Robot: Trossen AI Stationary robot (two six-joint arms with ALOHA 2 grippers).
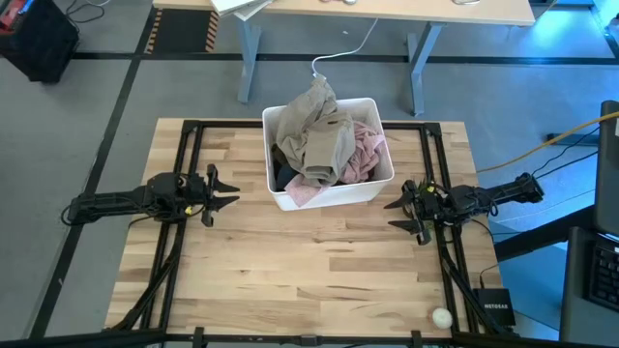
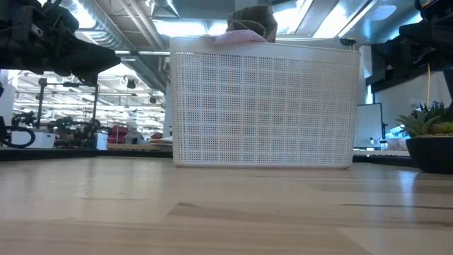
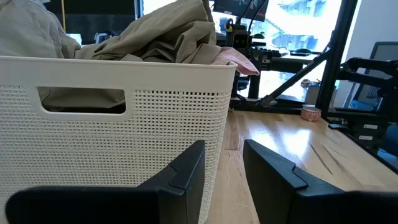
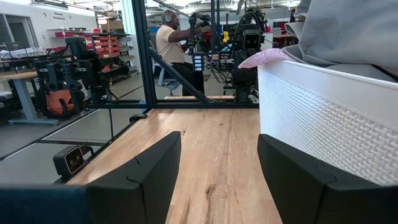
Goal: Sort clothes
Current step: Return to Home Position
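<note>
Left hand (image 1: 230,190) hovers beside the white bin (image 1: 334,196), fingers parted, holding nothing. Right hand (image 1: 395,213) waits at the bin's other side, fingers spread wide, also empty. Clothes (image 1: 324,140) sit heaped in the bin on the wooden surface (image 1: 309,280): khaki on top, pink beside it, dark pieces mostly buried and hard to make out.
</note>
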